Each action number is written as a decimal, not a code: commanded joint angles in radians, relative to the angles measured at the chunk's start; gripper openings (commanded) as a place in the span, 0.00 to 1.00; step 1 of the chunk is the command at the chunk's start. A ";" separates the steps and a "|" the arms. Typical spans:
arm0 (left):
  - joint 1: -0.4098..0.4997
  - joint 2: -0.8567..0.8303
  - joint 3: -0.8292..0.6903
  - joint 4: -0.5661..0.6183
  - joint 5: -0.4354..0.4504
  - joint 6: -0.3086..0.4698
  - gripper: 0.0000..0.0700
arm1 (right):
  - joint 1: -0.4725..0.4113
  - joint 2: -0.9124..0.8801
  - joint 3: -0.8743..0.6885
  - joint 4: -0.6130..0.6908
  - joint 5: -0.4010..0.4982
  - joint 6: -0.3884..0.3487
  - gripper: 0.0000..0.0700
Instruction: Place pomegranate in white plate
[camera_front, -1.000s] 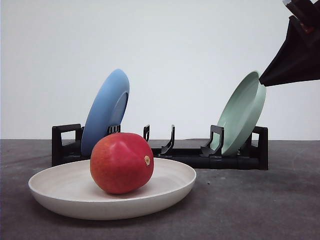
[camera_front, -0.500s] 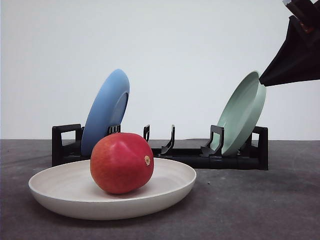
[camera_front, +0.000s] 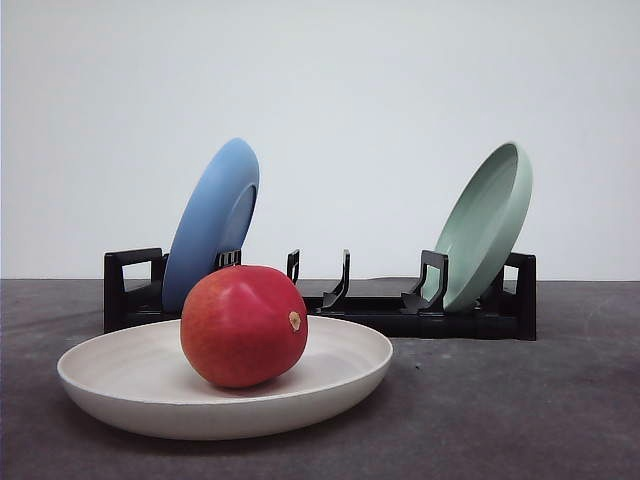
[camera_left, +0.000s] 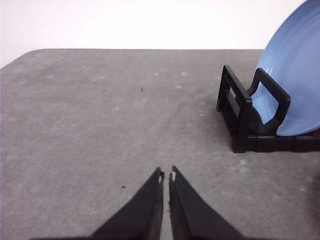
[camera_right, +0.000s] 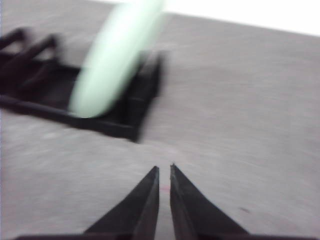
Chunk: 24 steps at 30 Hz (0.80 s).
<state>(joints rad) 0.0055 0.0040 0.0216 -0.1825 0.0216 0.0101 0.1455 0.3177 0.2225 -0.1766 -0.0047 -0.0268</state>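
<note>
The pomegranate (camera_front: 243, 326) sits inside the white plate (camera_front: 340, 385), so the placing looks done, and with the left gripper (camera_left: 166, 176) and right gripper (camera_right: 164, 169) both closed and empty over bare table, nothing seems left but parking the arms

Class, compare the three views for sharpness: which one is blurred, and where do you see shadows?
Right wrist view: motion-blurred, the pale green plate and black rack smeared. Left wrist view: sharp, crisp on the blue plate. Front view: sharp, with soft shadow under the pomegranate on the white plate.
</note>
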 joint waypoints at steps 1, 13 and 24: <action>0.000 -0.001 -0.010 0.002 -0.002 -0.003 0.00 | -0.020 -0.081 -0.027 0.014 0.006 -0.006 0.05; 0.000 -0.001 -0.010 0.002 -0.002 -0.003 0.00 | -0.125 -0.314 -0.206 0.039 0.007 -0.006 0.05; 0.000 -0.001 -0.010 0.002 -0.002 -0.003 0.00 | -0.124 -0.314 -0.212 0.027 0.005 0.000 0.05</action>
<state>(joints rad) 0.0055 0.0040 0.0216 -0.1822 0.0216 0.0101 0.0204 0.0048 0.0147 -0.1600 0.0002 -0.0277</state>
